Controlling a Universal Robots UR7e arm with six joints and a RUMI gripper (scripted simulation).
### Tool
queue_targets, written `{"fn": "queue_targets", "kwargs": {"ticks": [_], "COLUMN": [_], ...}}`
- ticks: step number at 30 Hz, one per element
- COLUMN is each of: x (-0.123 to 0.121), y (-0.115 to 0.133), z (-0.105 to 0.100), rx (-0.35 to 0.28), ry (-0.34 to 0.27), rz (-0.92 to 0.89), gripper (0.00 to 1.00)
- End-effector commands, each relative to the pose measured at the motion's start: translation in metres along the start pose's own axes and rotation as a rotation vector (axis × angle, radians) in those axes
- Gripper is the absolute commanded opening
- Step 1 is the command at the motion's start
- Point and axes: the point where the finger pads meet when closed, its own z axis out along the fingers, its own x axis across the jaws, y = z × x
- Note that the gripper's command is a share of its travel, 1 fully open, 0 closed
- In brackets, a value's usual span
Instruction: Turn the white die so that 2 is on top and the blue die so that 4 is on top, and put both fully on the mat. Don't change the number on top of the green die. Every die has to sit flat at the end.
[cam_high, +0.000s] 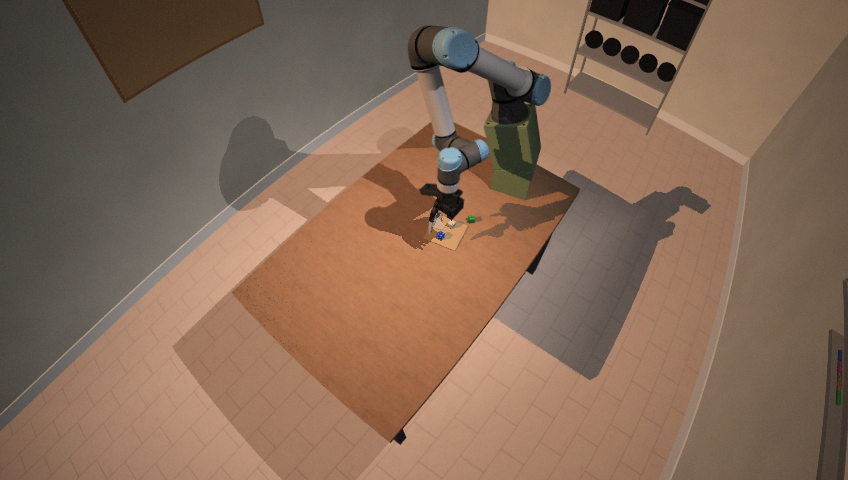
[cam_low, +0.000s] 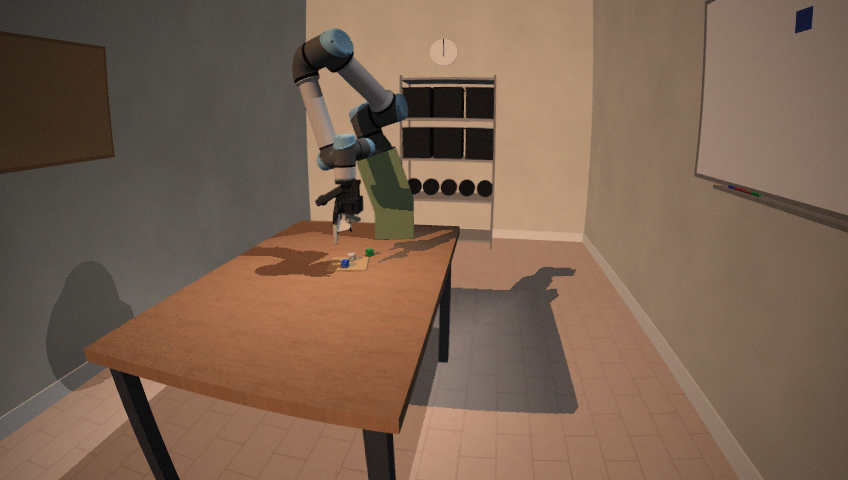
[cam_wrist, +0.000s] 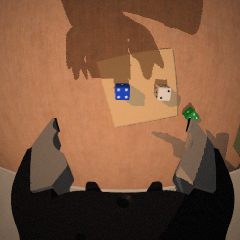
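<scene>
- Two dice are sitting on the mat (cam_wrist: 131, 115): I am seeing the blue die (cam_wrist: 122, 91) and the white die (cam_wrist: 163, 93) both inside its edges in the wrist view, well apart from each other.
- Blue is showing four pips on top, so I am judging that half done.
- White is showing what I am reading as two pips on top, though the face is small and partly shaded, so I am not counting on it.
- I am seeing the green die (cam_wrist: 190, 114) resting on the table (cam_low: 267, 333) just off the mat's corner, apart from it; its top number is too small for me to read, and one finger (cam_wrist: 194, 150) is cutting across the view beside it.
- My gripper (cam_low: 338, 228) is hanging above the mat with the jaws spread wide and nothing between them.
- All three dice are looking flat from above; I cannot confirm this from the side views, where they are tiny.
- I am judging the task near its end: what is remaining is a check on the white die's top face.
- If it is reading wrong, I am looking at one more regrasp and turn.
</scene>
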Motion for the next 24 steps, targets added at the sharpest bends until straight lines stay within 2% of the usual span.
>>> {"fn": "queue_targets", "kwargs": {"ticks": [1,17,24], "x": [0.0,0.0,0.0], "y": [0.0,0.0,0.0], "z": [-0.001,-0.003,-0.022], "rx": [0.0,0.0,0.0], "ry": [-0.001,-0.001,-0.001], "rz": [0.0,0.0,0.0], "gripper": [1.0,1.0,1.0]}}
